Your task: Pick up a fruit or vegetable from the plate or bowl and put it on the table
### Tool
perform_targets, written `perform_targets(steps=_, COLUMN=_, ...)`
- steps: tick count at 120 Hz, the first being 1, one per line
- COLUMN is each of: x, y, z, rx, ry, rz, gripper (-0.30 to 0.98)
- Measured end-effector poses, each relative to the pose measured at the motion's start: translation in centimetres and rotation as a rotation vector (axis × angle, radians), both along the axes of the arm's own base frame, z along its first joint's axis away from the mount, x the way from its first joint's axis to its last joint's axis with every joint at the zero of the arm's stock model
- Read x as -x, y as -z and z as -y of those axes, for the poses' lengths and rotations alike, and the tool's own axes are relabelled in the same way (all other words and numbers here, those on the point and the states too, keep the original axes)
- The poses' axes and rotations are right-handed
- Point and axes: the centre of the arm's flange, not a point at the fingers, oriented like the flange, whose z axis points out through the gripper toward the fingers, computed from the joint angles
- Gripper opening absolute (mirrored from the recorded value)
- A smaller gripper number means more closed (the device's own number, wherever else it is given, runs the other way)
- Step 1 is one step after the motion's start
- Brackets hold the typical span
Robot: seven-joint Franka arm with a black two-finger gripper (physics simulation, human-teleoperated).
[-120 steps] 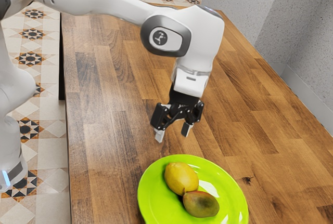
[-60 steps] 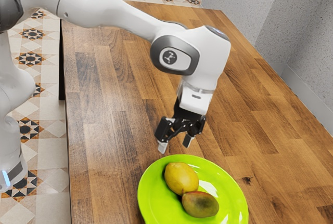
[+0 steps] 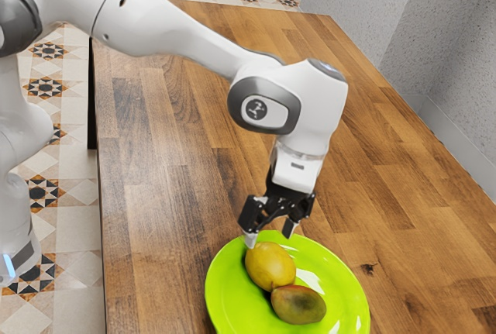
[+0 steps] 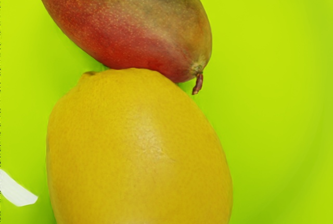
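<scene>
A patterned tile floor point(image 3: 70, 218) runs along the exterior view's left, beside the long wood-block bench point(image 3: 372, 156). Over the bench reaches the white arm point(image 3: 170, 24), bent down at its wrist. The round, glossy lime-green plate point(image 3: 341, 303) lies flat on the bench, at the exterior view's lower edge. Above the plate's rim, the black gripper point(image 3: 270, 235) points down with its two fingers spread apart, right by the lemon; whether a fingertip touches the fruit, I cannot tell. The yellow lemon point(image 3: 269, 266) lies on its side on the plate. Touching it there is the slightly smaller mango point(image 3: 298, 304), red blending into green, with a short brown stem point(image 4: 197, 83) at one end.
</scene>
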Motion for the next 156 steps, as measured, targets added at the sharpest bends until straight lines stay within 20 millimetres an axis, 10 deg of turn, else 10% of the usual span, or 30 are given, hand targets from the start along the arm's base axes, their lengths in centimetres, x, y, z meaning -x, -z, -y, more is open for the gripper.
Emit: perform_targets(steps=156, x=-1.6, y=5.8, z=2.4, rx=0.025, ry=-0.029, rz=-0.057, gripper=0.69)
